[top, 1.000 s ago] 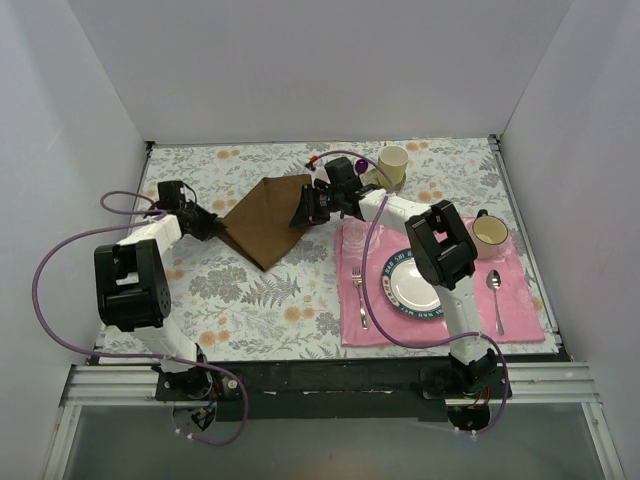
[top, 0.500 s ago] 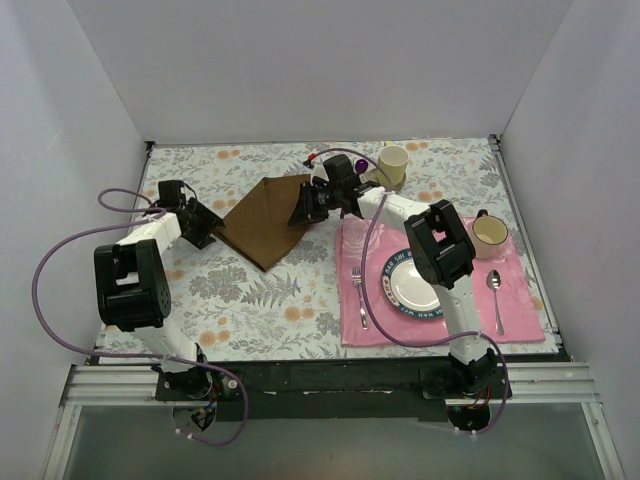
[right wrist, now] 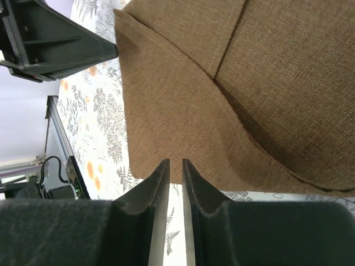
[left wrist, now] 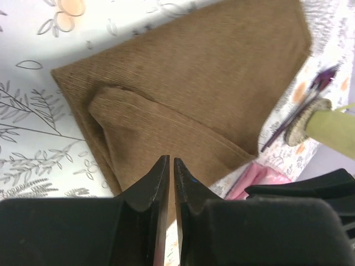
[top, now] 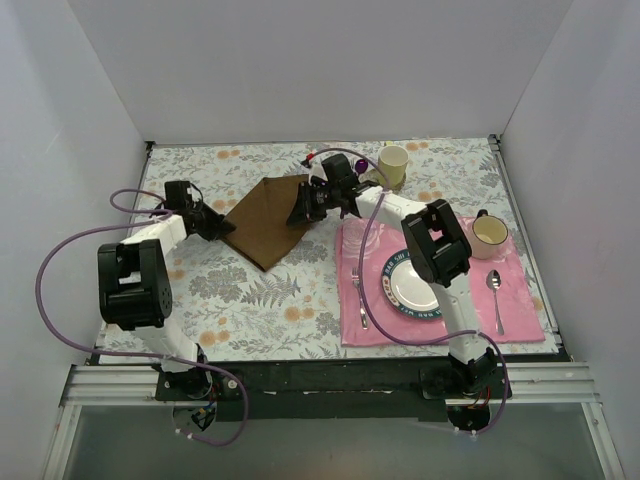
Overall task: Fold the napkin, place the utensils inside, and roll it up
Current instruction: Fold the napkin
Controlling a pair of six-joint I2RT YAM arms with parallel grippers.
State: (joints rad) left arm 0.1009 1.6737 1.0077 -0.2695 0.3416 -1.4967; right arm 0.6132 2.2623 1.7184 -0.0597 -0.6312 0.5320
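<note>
1. While the fold looks unfinished, napkin (top: pixel 262 222) lies upper centre of the top view, between the grippers
2. Left gripper (top: pixel 216 228): fingers almost together just above its left edge, holding nothing
3. Right gripper (top: pixel 298 214): narrow gap, holding nothing above the napkin
4. Judged next: move the empty right gripper away to the right

Desk (top: pixel 260 300): covered edge to edge in a white cloth printed with grey ferns and orange flowers. Lying directly on it were a dark brown napkin (top: pixel 265 225), folded, upper centre of the frame; a pink placemat (top: pixel 520 300), lower right; and a cream cup (top: pixel 393 163), upright, upper centre-right.
</note>
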